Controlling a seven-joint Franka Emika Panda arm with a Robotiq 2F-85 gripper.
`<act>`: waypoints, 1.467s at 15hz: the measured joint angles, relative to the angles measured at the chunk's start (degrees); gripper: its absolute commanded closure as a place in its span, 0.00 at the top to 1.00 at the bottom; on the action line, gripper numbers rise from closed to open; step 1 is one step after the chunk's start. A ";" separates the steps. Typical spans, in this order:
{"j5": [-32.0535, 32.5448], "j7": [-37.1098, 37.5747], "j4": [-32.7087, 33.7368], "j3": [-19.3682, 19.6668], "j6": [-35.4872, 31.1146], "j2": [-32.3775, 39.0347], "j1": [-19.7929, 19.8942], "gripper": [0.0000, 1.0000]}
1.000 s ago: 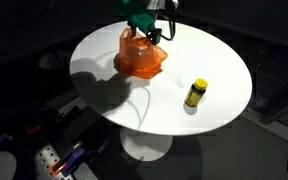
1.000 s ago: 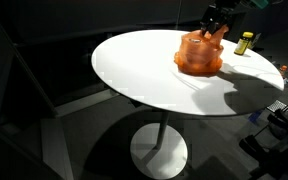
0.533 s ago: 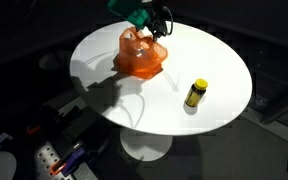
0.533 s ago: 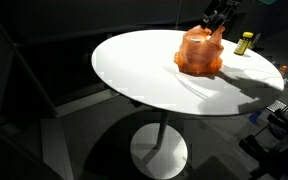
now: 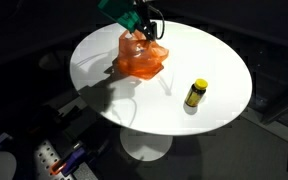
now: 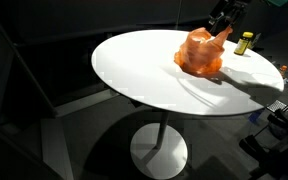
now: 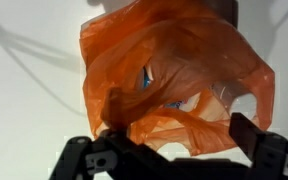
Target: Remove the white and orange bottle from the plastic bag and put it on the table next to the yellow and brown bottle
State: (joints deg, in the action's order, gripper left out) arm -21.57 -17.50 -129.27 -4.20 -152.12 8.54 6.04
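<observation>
— Hand (image 7: 179, 140) status?
— Fingers (image 7: 109, 145) apart, the orange bag (image 5: 142, 58) draped over one. White and orange bottle (image 7: 174, 92) sits inside it, far left of the yellow and brown bottle (image 5: 195, 94). I'd reach through the mouth and pinch the bottle, not plastic.

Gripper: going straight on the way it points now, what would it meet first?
The orange plastic bag: in the wrist view it fills the space just ahead of the gripper. The white table likely lies behind it; depth is unclear.

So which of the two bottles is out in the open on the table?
The yellow and brown bottle, standing upright on the white table; the other bottle shows only faintly through the orange bag.
</observation>
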 measured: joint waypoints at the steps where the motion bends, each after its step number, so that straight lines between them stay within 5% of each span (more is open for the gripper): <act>1: -0.16 0.00 -0.13 0.12 0.96 -0.02 0.00 1.00; 14: 1.34 0.15 2.86 2.29 5.22 6.18 -0.34 1.00; 22: 8.95 2.74 6.82 2.08 5.22 10.00 -3.03 1.00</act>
State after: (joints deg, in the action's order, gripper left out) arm -12.62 -14.76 -122.45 -2.12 -146.90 18.53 3.01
